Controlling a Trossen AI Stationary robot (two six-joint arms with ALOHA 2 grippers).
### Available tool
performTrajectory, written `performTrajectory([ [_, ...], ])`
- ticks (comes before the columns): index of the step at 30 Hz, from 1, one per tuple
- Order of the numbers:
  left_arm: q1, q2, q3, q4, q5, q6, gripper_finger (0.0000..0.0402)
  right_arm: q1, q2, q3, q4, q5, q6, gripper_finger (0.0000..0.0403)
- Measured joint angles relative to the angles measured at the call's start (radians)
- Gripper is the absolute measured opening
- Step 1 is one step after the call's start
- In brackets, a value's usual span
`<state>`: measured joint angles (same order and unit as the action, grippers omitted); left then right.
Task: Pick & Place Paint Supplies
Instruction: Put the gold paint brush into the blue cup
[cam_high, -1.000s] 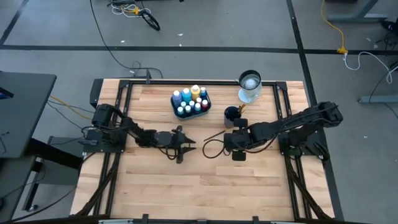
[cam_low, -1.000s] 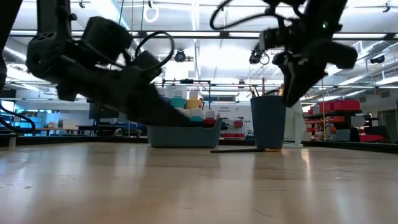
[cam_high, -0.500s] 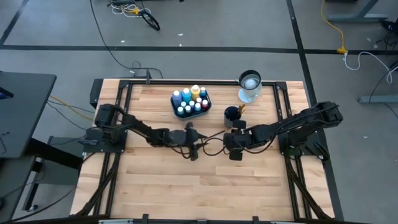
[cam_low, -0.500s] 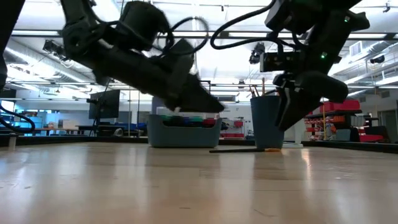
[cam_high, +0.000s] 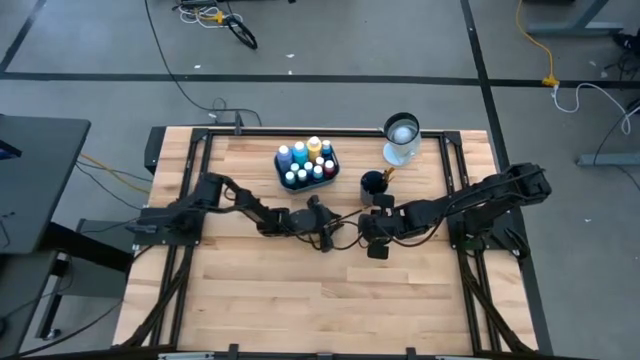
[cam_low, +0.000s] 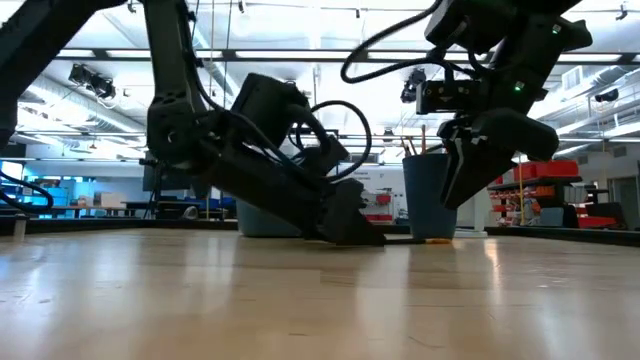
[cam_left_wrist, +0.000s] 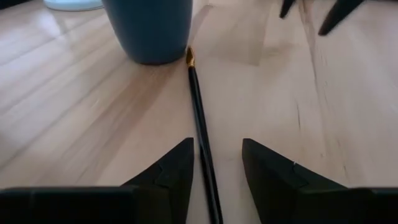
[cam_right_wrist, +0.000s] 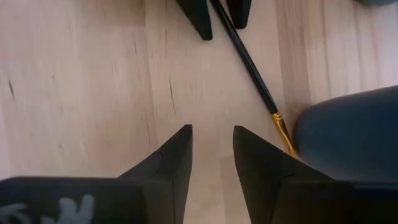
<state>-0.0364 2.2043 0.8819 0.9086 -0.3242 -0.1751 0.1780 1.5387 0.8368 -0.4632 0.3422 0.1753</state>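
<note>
One table (cam_high: 260, 295) is counted, with two dark arms over it. Each arm ends in one gripper, so two are counted: the left gripper (cam_left_wrist: 217, 155) and the right gripper (cam_right_wrist: 212, 140). Two fingers are shown on each.

One teal tray (cam_high: 279, 168) is seen. About eleven paint bottles (cam_high: 299, 151) are made out in it, blue, teal, yellow and dark red with white tops; an exact count cannot be settled, as they are packed closely.

One dark blue cup (cam_high: 372, 183) is counted. At least two brush handles (cam_low: 421, 138) are seen standing in it.

One brush (cam_left_wrist: 200, 118) is seen lying on the wood.

One round clear container (cam_high: 401, 131) is counted.
</note>
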Motion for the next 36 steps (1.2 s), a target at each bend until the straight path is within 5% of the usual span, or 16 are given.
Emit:
performTrajectory([
  [5, 0.013, 0.053, 0.003, 0.025, 0.009, -0.028, 0.0132, 0.000, 0.000, 0.000, 0.003, -0.003, 0.000, 0.0118],
  [12, 0.012, 0.084, -0.010, 0.056, 0.023, -0.066, 0.0019, 0.001, 0.000, 0.000, 0.007, -0.020, 0.000, 0.0117],
  [24, -0.119, 0.084, -0.023, 0.084, 0.168, 0.001, 0.0018, 0.004, 0.000, 0.000, -0.001, -0.125, 0.029, 0.0129],
  [36, -0.165, 0.086, -0.026, 0.101, 0.115, 0.012, 0.0020, 0.058, 0.000, -0.096, -0.020, -0.229, 0.147, 0.0176],
])
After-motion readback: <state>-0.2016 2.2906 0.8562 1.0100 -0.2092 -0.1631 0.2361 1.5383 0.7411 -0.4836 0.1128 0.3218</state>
